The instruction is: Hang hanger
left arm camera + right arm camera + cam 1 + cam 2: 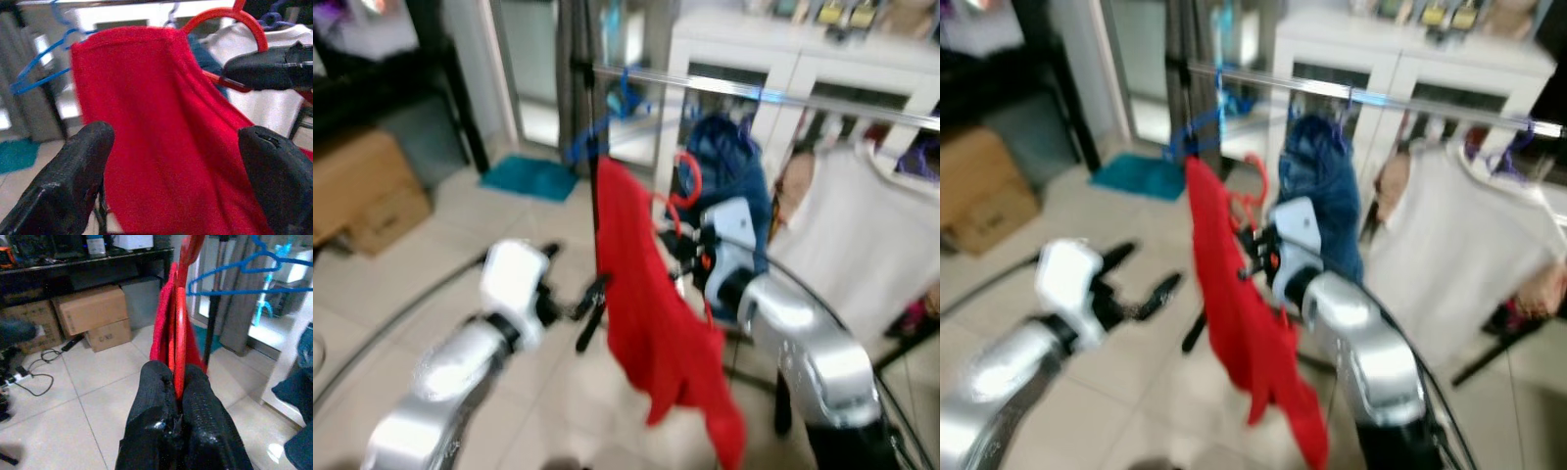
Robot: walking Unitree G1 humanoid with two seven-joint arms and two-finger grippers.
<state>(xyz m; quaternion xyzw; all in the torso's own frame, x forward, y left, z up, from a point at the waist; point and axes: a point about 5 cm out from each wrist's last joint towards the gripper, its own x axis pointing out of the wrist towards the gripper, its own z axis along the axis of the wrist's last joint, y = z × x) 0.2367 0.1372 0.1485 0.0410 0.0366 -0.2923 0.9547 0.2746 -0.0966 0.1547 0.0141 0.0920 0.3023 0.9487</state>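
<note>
Right, the right gripper is clamped tight on the red hanger, both fingers pinching its thin bar with no gap left between them. The hanger rises straight up from the fingertips, and the red cloth draped over it hangs down beside and below the gripper. Its hook curls just above the gripper, under the rail and not on it.

The left gripper sits close by the cloth's near edge, fingers spread wide with nothing between them; the cloth hangs just ahead of the fingertips, apart from them. Past the cloth from here, the right gripper's black fingers show at the hanger's bar.

Beyond the right gripper, jeans and a white garment hang on the rail. A blue hanger hangs up beside the red one, near a dark pole. Cardboard boxes sit on the tiled floor further off.
</note>
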